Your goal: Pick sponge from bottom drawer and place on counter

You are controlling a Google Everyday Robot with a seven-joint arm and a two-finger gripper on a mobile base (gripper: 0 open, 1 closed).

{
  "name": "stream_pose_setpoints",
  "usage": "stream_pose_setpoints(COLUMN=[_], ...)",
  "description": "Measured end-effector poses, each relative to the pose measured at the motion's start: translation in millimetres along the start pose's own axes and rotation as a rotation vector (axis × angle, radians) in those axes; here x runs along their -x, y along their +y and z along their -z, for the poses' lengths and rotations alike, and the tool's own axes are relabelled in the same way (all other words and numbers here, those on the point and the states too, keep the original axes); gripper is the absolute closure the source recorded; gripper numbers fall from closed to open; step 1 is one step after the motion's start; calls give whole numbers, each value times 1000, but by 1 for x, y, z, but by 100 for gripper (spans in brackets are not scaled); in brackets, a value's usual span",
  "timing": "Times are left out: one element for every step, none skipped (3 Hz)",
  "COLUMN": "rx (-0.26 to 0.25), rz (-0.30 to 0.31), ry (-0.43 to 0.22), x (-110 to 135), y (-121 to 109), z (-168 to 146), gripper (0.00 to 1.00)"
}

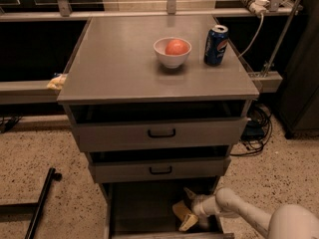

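The bottom drawer (134,208) stands pulled open at the foot of the cabinet, with a grey flat floor. The yellow sponge (179,209) lies at its right side. My gripper (189,209) reaches in from the lower right on a pale arm. Its cream fingers (189,224) sit wide open at the sponge low in the drawer. The counter (119,63) is the flat grey top of the cabinet, well above the gripper.
A white bowl (172,58) holding an orange-red fruit (177,47) and a blue soda can (216,45) stand at the counter's back right. Two drawers with black handles (161,133) jut out above the bottom drawer. A yellowish cloth wad (57,82) lies on the left rail. A black bar (41,201) lies on the floor.
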State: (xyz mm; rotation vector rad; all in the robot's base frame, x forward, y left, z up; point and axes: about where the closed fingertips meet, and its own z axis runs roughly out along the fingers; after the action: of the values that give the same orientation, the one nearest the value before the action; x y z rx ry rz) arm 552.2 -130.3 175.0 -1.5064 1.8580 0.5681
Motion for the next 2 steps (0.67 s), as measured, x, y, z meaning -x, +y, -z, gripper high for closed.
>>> stream_pose_setpoints(rx=[0,-1], rz=[23,45], ry=[-14,-27], x=[-4,-12], y=[-5,-8], z=[-11,-20], gripper=[2,5])
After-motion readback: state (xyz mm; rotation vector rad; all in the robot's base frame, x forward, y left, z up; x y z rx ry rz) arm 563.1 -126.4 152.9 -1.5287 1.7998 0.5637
